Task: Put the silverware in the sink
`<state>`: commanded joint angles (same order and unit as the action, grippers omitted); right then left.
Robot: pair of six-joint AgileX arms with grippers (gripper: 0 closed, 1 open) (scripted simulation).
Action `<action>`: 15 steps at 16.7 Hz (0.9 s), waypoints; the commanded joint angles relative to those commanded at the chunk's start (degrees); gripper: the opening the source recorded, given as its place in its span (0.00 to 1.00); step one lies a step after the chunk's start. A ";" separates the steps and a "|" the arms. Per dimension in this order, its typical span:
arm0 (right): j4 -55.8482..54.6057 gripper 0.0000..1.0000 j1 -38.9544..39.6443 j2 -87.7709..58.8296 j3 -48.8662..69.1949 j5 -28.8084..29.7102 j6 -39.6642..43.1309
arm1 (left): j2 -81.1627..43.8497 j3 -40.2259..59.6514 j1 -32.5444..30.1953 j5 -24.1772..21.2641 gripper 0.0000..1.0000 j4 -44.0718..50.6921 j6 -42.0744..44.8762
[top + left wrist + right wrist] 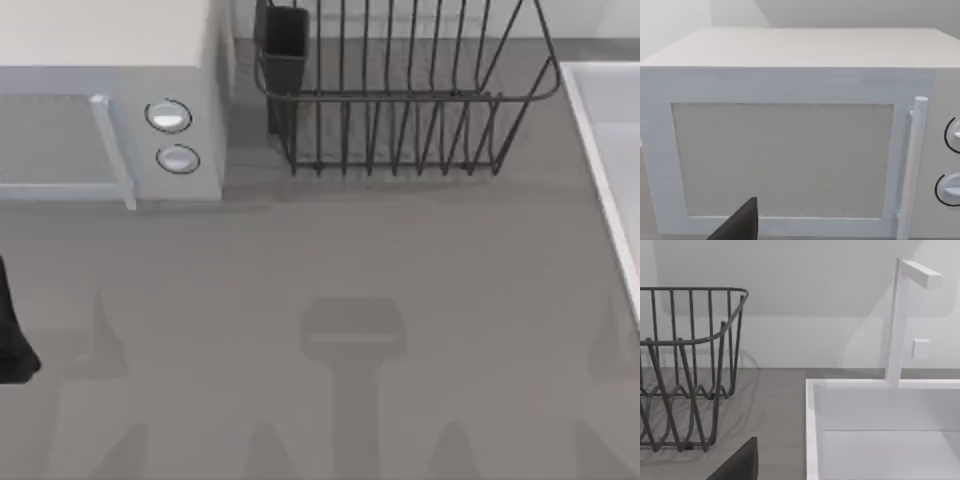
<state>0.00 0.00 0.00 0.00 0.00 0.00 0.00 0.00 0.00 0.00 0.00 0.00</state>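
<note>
Overhead, seeing the sink (605, 130) lying at the surface's (330, 260) right edge, beside the wire rack (400, 90). Facing the white appliance (790, 135) from the left wrist, the sink from the right; claw widths impossible to tell.

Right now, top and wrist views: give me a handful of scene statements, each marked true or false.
1. The dish rack stands between the white box appliance and the sink. True.
2. The appliance's door is swung open. False: the door is closed, its handle upright beside it.
3. The appliance has two round knobs. True.
4. The sink sits at the table's left side. False: it is at the top view's right edge.
5. A faucet rises behind the sink. True.
6. A dark caddy hangs on the rack's right end. False: it is at the rack's left end.
</note>
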 joint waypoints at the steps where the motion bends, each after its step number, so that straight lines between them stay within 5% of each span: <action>1: 0.00 1.00 0.00 0.00 0.00 0.00 0.00 | 0.00 0.00 0.00 0.00 1.00 0.00 0.00; 7: 8.63 1.00 -0.85 -9.36 7.55 0.09 -1.08 | 0.00 0.00 0.00 0.00 1.00 0.00 0.00; 15: 39.02 1.00 -3.13 -50.24 30.37 -0.03 -4.58 | 0.00 0.00 0.00 0.00 1.00 0.00 0.00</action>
<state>39.02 -3.13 -50.24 30.37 -0.03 -4.58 0.00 0.00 0.00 0.00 0.00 0.00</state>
